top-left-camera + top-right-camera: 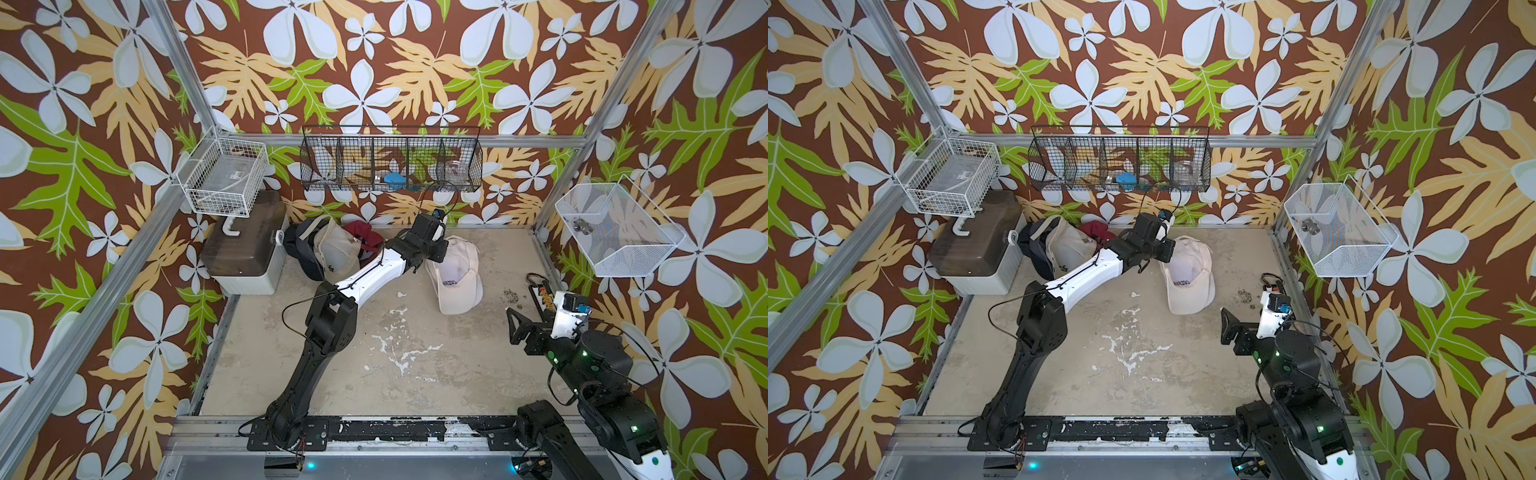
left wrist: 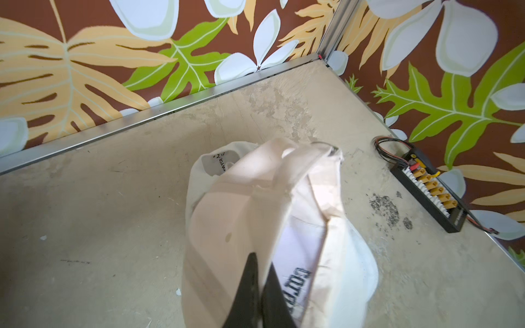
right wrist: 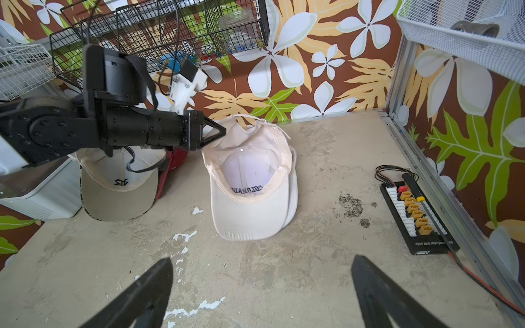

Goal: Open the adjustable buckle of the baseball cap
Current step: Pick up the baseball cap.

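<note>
Cap (image 3: 255, 215) lies upside down on the worktop (image 1: 395, 374), right of centre toward the back, lining up, brim (image 3: 250, 224) pointing at the robot. It sits well apart from the pile of other caps (image 1: 332, 249) at the back left and from the connector board (image 3: 417, 215) by the right wall. In both top views the left arm reaches across to it. The left hand (image 2: 261, 261) is closed, and in the left wrist view its fingers (image 2: 250, 284) appear to pinch the fabric of the crown edge on the cap's left side. In the right wrist view that edge stands raised at the tip of the hand. The right hand (image 3: 262, 259) is wide open and holds nothing, hovering over bare worktop in front of the brim. The buckle (image 3: 267, 122) sits at the far back of the cap, with the loose strap (image 3: 281, 132) tail sticking out beside it; we see only a small glint of metal and cannot read its latch. Handling notes, as we judge them: the cap is light, soft cloth that collapses and slides when pulled, so only the brim gives a stiff hold. The buckle is small and hard. We would keep the left pinch as an anchor and bring the right hand to the strap tail just beside the buckle, gripping flat across the strap. Risk: the whole cap drags instead of the strap slipping free.
</note>
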You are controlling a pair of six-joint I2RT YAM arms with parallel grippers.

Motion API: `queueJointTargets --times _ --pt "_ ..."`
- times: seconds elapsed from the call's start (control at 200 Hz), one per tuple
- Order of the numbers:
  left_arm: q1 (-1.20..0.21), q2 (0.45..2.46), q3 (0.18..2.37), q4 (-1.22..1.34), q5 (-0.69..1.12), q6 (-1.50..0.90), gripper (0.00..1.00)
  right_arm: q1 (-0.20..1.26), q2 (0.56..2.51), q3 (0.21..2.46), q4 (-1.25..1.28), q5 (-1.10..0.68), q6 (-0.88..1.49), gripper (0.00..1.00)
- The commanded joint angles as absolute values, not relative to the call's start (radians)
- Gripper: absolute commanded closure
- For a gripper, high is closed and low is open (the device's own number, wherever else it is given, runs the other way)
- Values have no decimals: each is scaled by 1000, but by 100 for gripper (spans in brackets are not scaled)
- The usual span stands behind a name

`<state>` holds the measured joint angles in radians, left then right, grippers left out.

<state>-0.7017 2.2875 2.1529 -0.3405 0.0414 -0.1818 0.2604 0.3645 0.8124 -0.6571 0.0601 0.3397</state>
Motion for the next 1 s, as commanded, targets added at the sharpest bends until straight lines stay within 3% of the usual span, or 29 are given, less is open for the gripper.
queueJointTargets --times 0.0,0.641,0.806,0.996 --pt "-716 2220 2132 -341 44 -163 100 261 364 814 -637 72 350 0" --pt "-826 1637 1745 -305 -130 -131 100 261 354 825 -626 12 322 0" --pt "-836 1515 1691 -324 -156 -122 100 261 382 850 -615 -61 292 0" --pt "-836 1416 1670 -360 -171 -119 100 261 410 821 -535 -275 360 0"
